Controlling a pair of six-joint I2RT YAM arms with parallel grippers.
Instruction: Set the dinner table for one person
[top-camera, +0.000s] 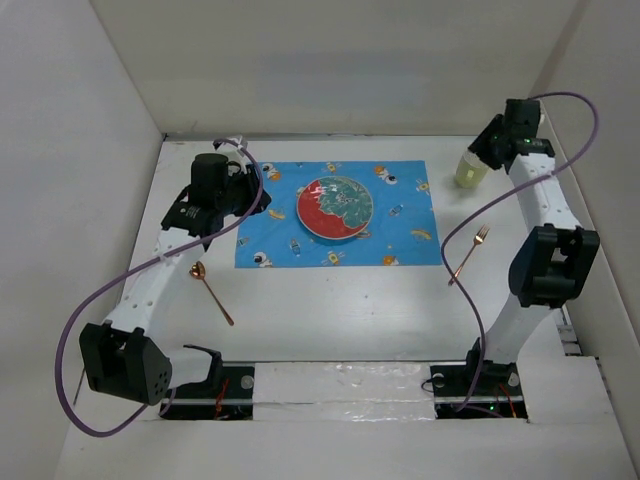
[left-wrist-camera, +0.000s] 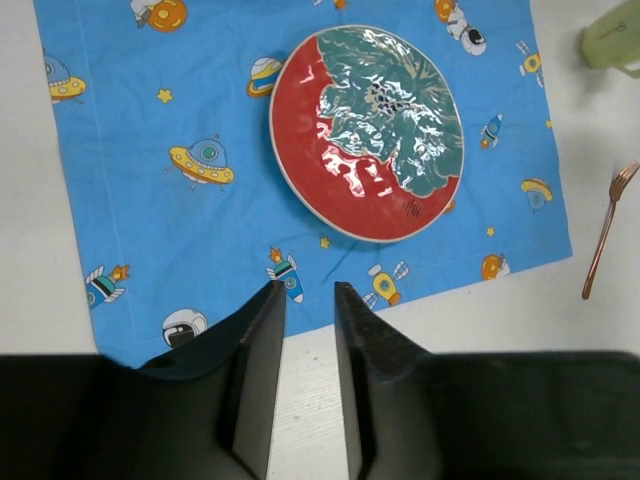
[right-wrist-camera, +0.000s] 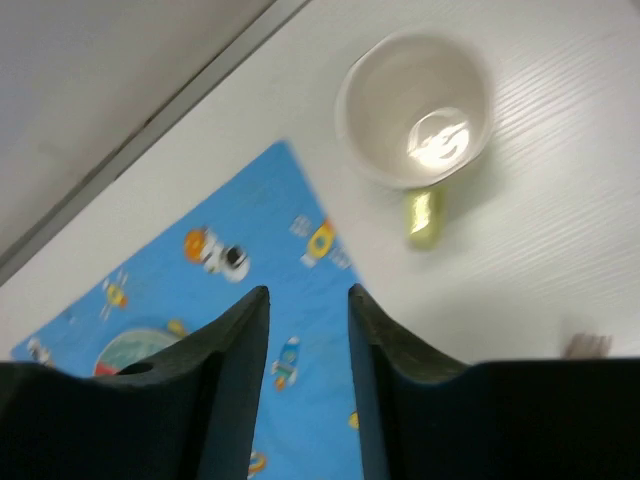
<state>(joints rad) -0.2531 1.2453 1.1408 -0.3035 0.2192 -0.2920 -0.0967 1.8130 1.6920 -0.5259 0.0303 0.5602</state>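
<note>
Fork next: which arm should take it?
Right, probably. The fork lies right of the mat, on the right arm's side; the left gripper sits at the mat's left edge. The right gripper is open and empty.

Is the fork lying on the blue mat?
No, the fork lies on the bare white table, just right of the mat, not touching it.

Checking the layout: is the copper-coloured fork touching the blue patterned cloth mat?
Apart. The left wrist view shows bare white dinner table between the copper-coloured metal fork and the blue patterned cloth mat.
</note>
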